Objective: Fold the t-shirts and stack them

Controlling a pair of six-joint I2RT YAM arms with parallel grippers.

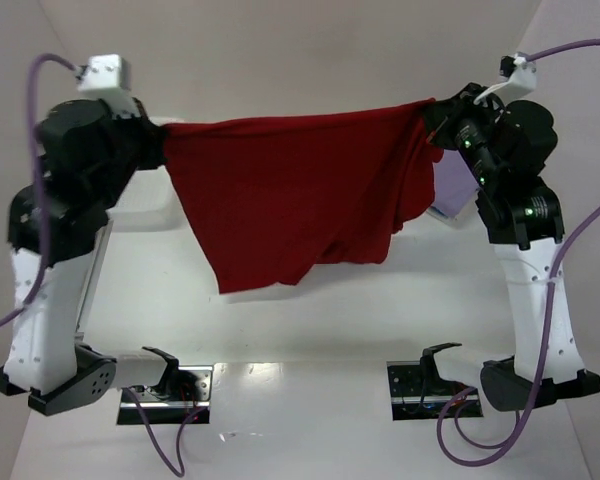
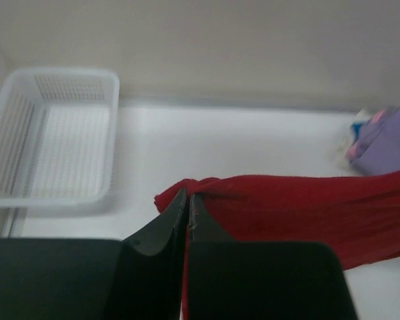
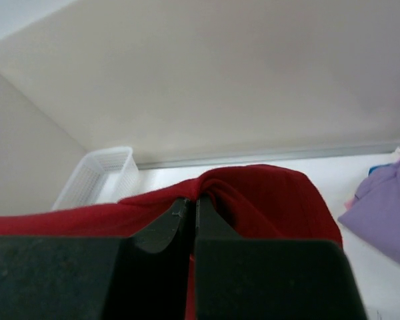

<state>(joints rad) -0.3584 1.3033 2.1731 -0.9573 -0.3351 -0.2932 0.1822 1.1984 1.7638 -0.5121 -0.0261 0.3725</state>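
A dark red t-shirt hangs stretched in the air between both arms, its lower part drooping to a point above the table. My left gripper is shut on the shirt's left corner, seen at the left gripper in the left wrist view. On the opposite corner my right gripper is shut, with the red cloth bunched over the right gripper. A folded lavender t-shirt lies at the right on the table, with pink and blue edges of others beside it.
A white mesh basket stands at the back left of the table. The lavender stack sits partly behind the right arm. White walls close the table's far side and both flanks.
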